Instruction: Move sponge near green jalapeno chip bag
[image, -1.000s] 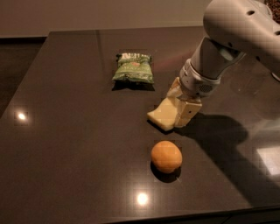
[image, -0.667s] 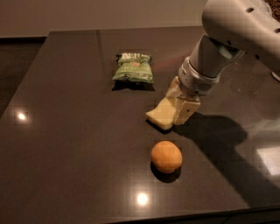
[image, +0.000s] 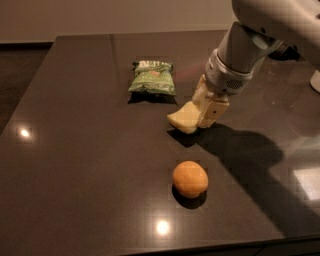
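Note:
The pale yellow sponge (image: 183, 118) is held tilted just above the dark table, its right end between the fingers of my gripper (image: 206, 114). The gripper is shut on the sponge and comes down from the white arm at the upper right. The green jalapeno chip bag (image: 152, 78) lies flat to the upper left of the sponge, a short gap away. The gripper hides the right part of the sponge.
A round orange (image: 190, 178) rests on the table in front of the sponge. The dark table (image: 75, 150) has its front edge along the bottom and its left edge at the far left. A white object (image: 316, 80) shows at the right edge.
The gripper and the sponge have shifted slightly toward the chip bag. The orange and the bag have not moved.

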